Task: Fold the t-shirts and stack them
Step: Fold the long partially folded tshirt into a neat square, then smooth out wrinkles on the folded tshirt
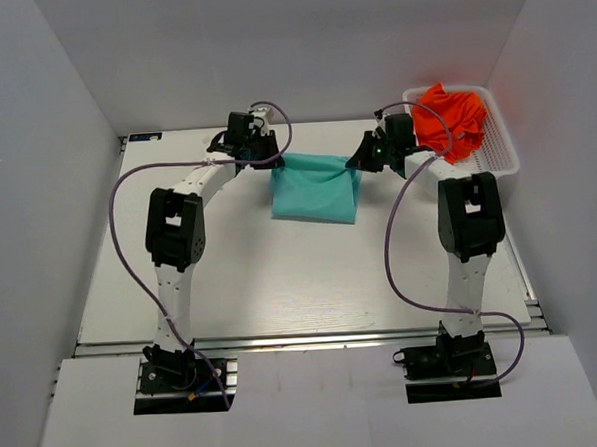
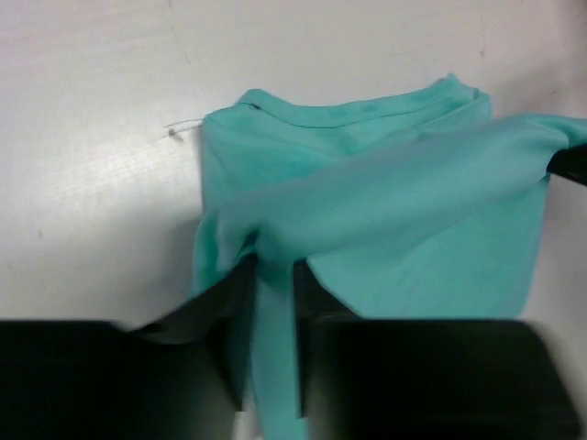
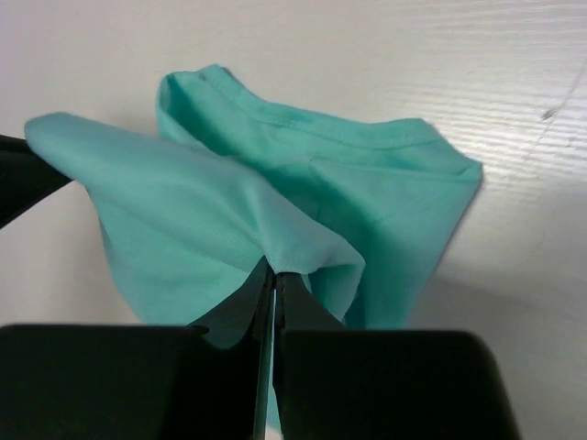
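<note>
Above the table (image 1: pixel 281 274), left gripper (image 1: pixel 275 162) and right gripper (image 1: pixel 355 163) pinch the teal t-shirt (image 1: pixel 315 193) mid-fold; laying its edge down seems next.

Left gripper (image 1: pixel 275 160), right gripper (image 1: pixel 358 162) (both clamped) — outstretched

Bright even light, blurred dark foregrounds

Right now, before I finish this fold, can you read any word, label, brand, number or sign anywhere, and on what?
No readable text in any view.
Teal t-shirt: plain, no print or tag showing.
Orange t-shirt in the basket: plain.
Small dark strip at the far left corner of the table: too small to read.
</note>
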### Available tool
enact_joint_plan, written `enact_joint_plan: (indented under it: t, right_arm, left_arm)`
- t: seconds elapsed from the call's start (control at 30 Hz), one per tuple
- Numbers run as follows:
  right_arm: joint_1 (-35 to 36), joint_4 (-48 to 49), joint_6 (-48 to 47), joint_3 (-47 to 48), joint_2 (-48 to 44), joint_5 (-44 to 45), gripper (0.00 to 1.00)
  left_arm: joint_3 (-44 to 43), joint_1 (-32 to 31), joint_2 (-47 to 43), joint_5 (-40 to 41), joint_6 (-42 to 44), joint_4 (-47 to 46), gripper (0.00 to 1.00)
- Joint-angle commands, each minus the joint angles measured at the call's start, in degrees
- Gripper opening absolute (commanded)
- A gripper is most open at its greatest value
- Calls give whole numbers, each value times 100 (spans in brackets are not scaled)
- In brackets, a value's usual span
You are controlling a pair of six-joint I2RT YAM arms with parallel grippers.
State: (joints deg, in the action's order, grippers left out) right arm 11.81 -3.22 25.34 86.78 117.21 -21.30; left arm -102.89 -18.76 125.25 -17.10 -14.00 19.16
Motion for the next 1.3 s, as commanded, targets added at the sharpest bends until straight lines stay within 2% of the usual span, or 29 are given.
enact_joint_plan:
  t: [0.0, 0.03, 0.07, 0.1, 0.13, 0.17, 0.2, 0.33, 0.43, 0.6, 0.73, 0.9, 1.03, 1.13, 1.27]
  right_arm:
    - [-161, 1112, 568, 330, 398, 574, 3]
    - [-162, 1200, 603, 400, 478, 644, 3]
    - [-188, 1201, 621, 479, 574, 827, 22]
    - [-188, 1114, 586, 732, 627, 786, 41]
    - [-197, 1096, 473, 770, 628, 759, 58]
    - [-188, 1131, 393, 761, 558, 637, 80]
    - [-180, 1096, 323, 709, 444, 592, 90]
    - [-162, 832, 24, 464, 14, 706, 90]
    - [-144, 683, -99, 243, -207, 873, 90]
    - [14, 638, -258, 216, -198, -231, 90]
    - [128, 946, 172, -161, -128, -480, 90]
    - [137, 1500, 1375, -802, 83, -577, 90]
    - [93, 853, 1693, -891, 285, 185, 90]
    - [67, 700, 1685, -1049, 364, 355, 90]
    - [145, 840, 1509, -1435, 400, -268, 90]
  left_arm:
    - [-819, 197, 534, -522, 240, -412, 44]
    - [-1177, 198, 675, -670, 240, -413, 53]
    - [-1363, 259, 911, -846, 327, -413, 65]
    - [-1609, 259, 974, -1056, 397, -413, 99]
    - [-1663, 259, 975, -1128, 398, -361, 100]
    - [-1664, 259, 975, -1129, 476, -360, 100]
    - [-1551, 259, 792, -1129, 477, -430, 100]
    - [-603, 259, 387, -1129, 477, -975, 100]
    - [-600, 259, 324, -1269, 538, -818, 100]
    - [-505, 57, 158, -1611, 609, -781, 100]
    - [-82, 4, 26, -1937, 215, -1422, 100]
    - [-284, -48, 710, -2411, -77, -1564, 100]
    - [-302, -48, 1107, -2535, -217, -1503, 100]
    - [284, -48, 1090, -2692, -279, -1590, 100]
    - [1173, -48, 765, -2614, -165, -1390, 100]
